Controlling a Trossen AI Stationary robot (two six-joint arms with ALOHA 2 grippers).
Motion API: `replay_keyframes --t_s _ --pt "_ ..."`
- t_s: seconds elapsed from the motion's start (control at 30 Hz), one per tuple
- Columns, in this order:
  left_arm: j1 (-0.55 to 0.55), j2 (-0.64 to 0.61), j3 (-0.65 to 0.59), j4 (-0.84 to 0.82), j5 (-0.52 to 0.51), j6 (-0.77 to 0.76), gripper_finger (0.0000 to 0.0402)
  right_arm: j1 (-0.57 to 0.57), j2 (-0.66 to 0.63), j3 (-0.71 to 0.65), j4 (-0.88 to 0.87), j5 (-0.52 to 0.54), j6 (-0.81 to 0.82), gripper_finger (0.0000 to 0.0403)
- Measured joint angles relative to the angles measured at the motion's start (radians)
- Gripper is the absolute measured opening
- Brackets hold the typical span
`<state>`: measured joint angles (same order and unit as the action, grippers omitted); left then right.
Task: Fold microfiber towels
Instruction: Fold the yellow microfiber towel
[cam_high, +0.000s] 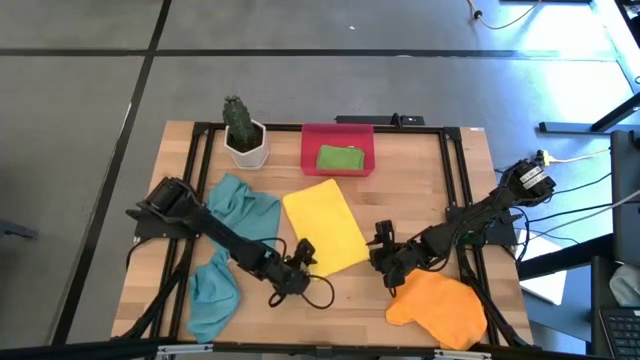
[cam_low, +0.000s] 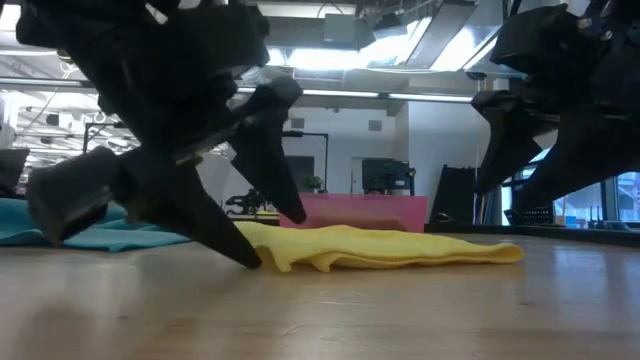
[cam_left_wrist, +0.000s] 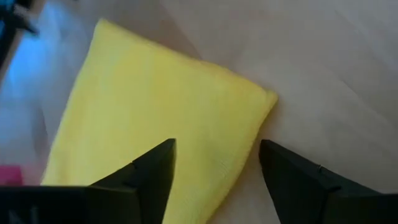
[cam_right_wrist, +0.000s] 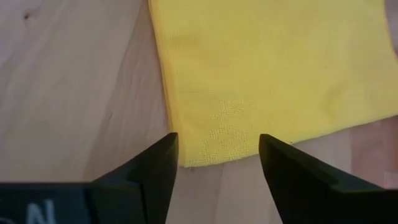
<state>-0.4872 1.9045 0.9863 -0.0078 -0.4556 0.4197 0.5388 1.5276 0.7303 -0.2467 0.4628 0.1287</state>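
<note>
Both grippers, left (cam_high: 303, 252) and right (cam_high: 383, 238), stand open and empty, each straddling one near corner of the flat yellow microfiber towel (cam_high: 325, 225) stretching away between them.

The high view looked down at a slant on the whole table (cam_high: 420, 180). The low view sat level at tabletop. Both wrist views hung close over the yellow towel (cam_high: 325, 225), which all four shared.
</note>
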Motion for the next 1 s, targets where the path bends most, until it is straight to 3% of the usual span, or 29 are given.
replay_keyframes --t_s 0.37,0.7,0.87,1.0 --pt "0.026 0.080 0.002 0.224 -0.053 0.212 0.0224 0.000 0.000 0.000 0.003 0.004 0.001 0.0225" --pt "0.024 0.081 0.000 0.245 -0.055 0.225 0.0222 0.000 0.000 0.000 0.003 0.015 0.024 0.0225" --pt "0.022 0.082 0.000 0.249 -0.057 0.237 0.0195 0.000 0.000 0.000 0.003 0.015 0.024 0.0225" --pt "0.022 0.082 0.000 0.250 -0.041 0.239 0.0150 0.000 0.000 0.000 0.003 0.015 0.024 0.0225"
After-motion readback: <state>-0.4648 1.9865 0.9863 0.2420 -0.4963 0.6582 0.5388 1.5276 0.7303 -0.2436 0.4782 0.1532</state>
